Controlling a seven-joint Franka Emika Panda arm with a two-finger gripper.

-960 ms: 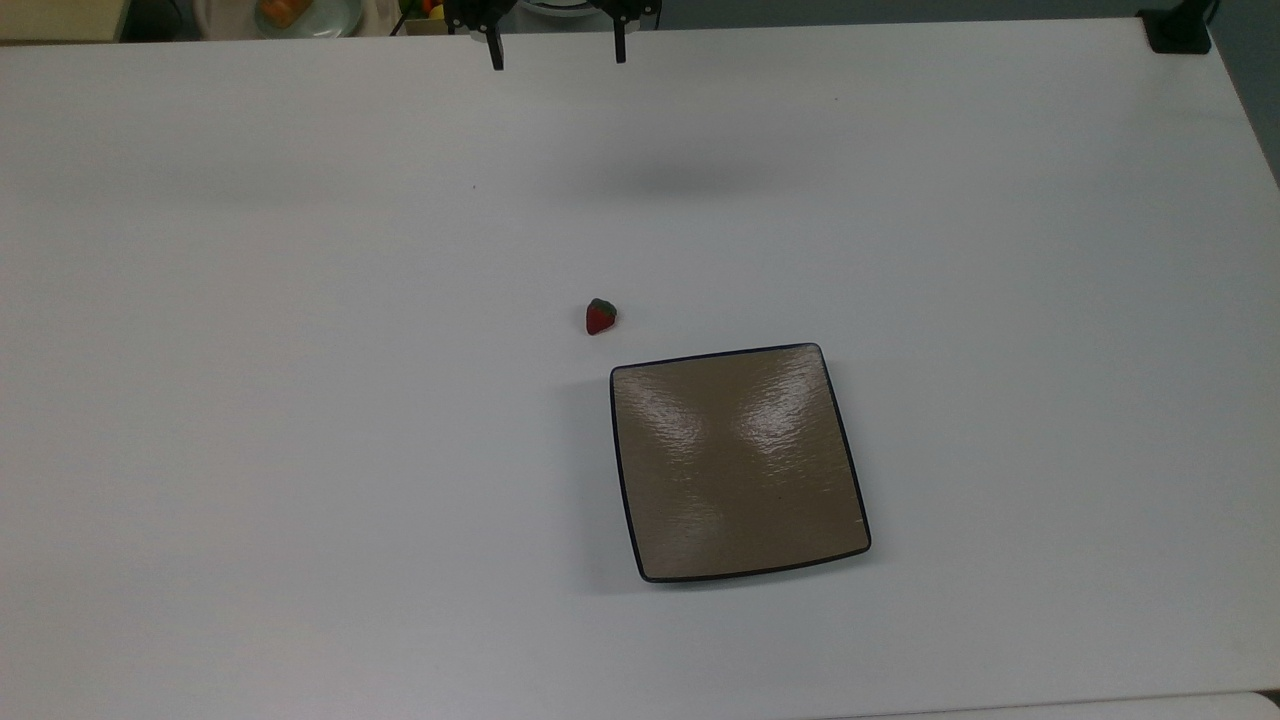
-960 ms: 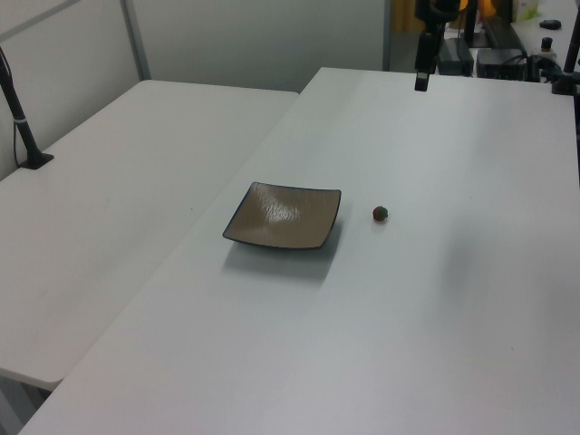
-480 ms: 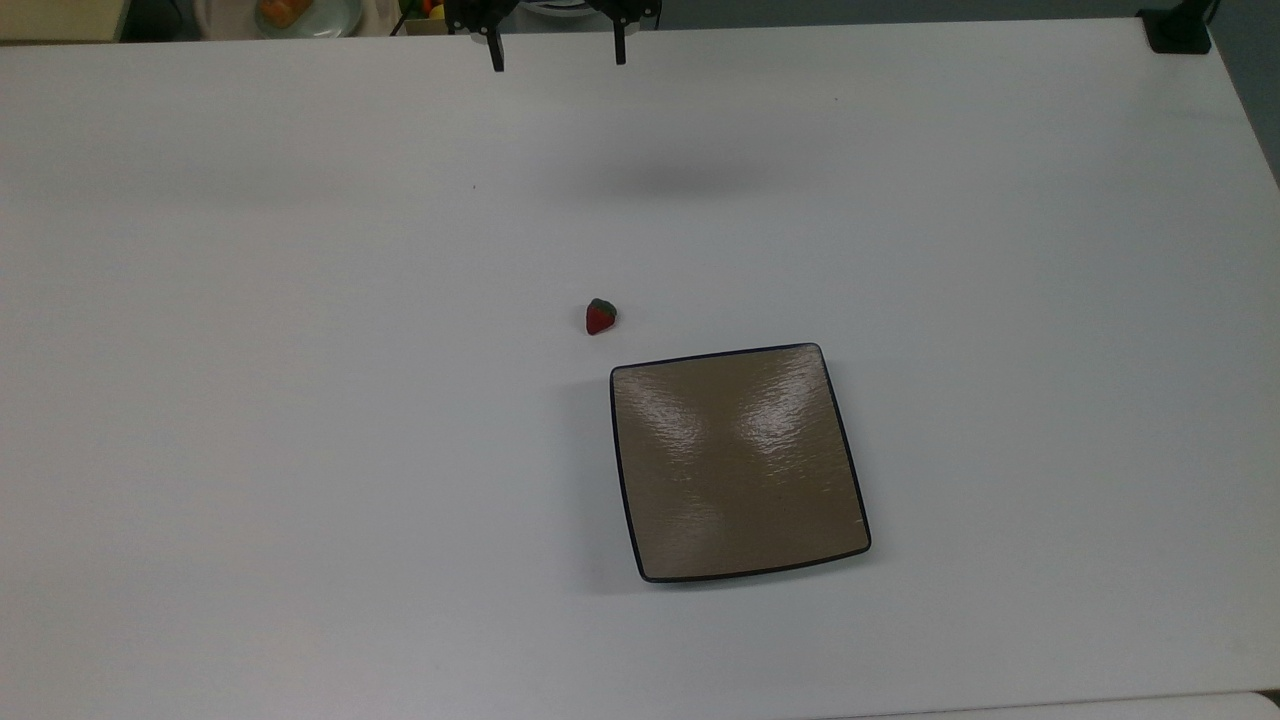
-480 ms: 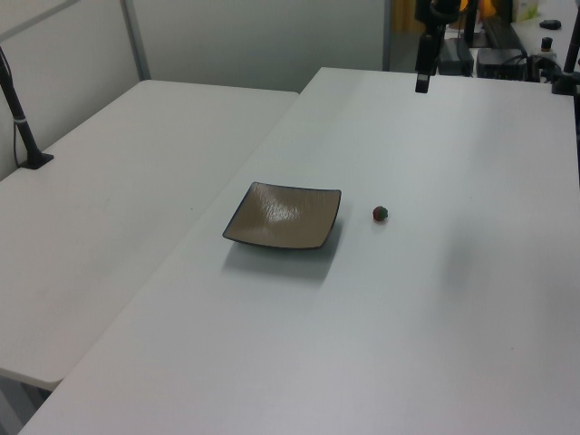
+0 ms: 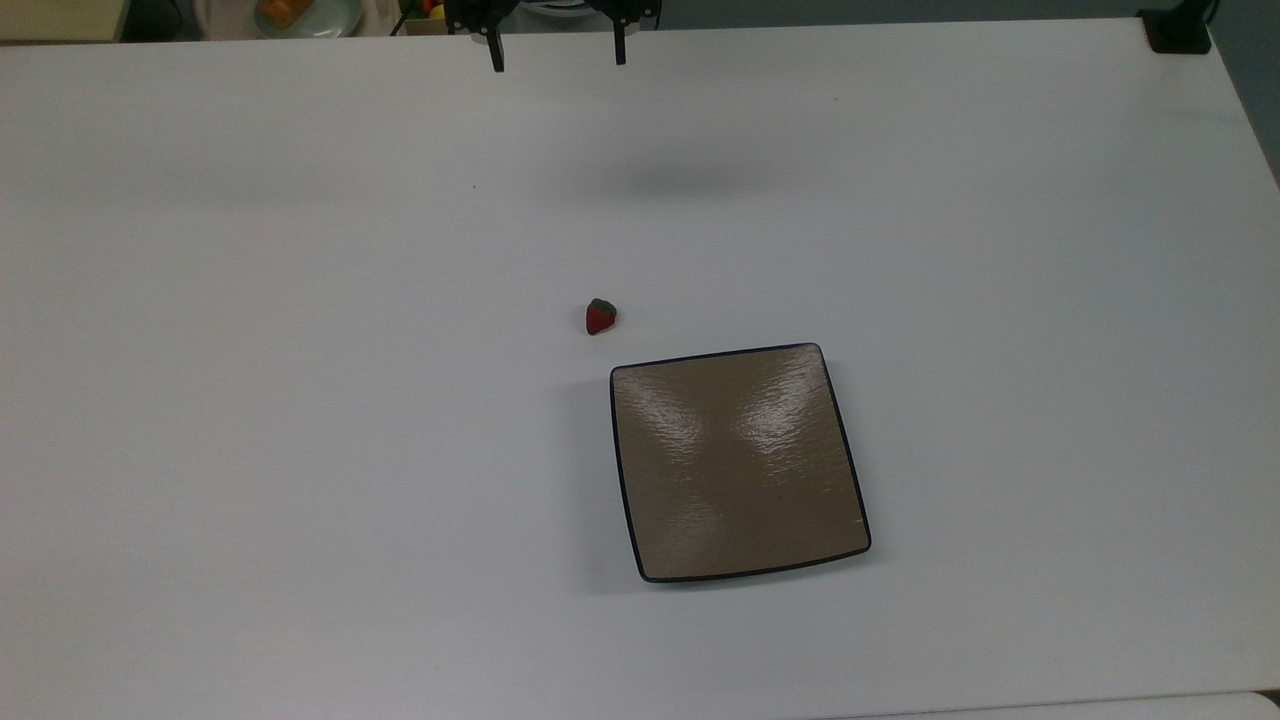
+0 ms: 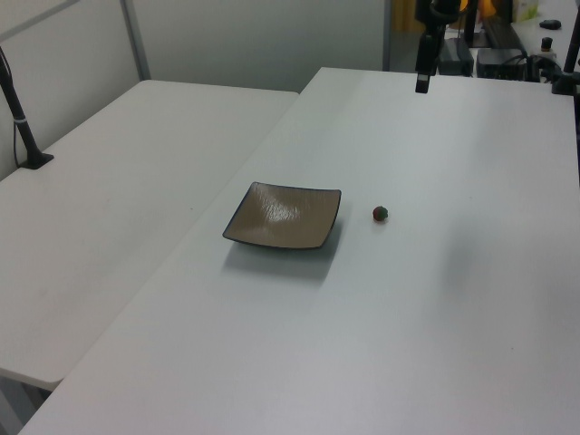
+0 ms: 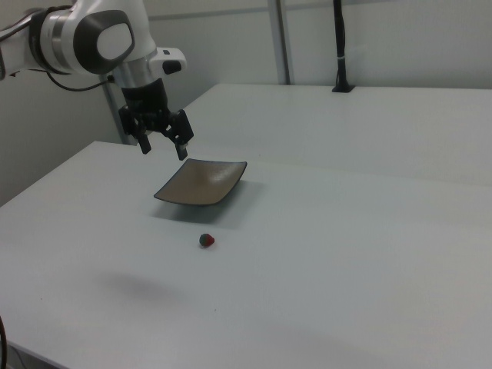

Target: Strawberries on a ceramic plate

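strawberry (image 5: 600,316) on table (image 5: 300,400) just beside bare ceramic plate (image 5: 737,462), hand (image 5: 557,55) wide open, holding nothing

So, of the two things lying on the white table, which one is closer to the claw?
The strawberry: this small red fruit lies between the open claw and the square brown plate, which sits further away in the top view.

White table (image 5: 300,450) (black clamp (image 5: 1178,30) cornerwise)

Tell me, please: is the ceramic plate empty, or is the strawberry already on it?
Empty. The ceramic plate shows only its bare glossy surface; the strawberry lies on the table beside one corner, apart from it.
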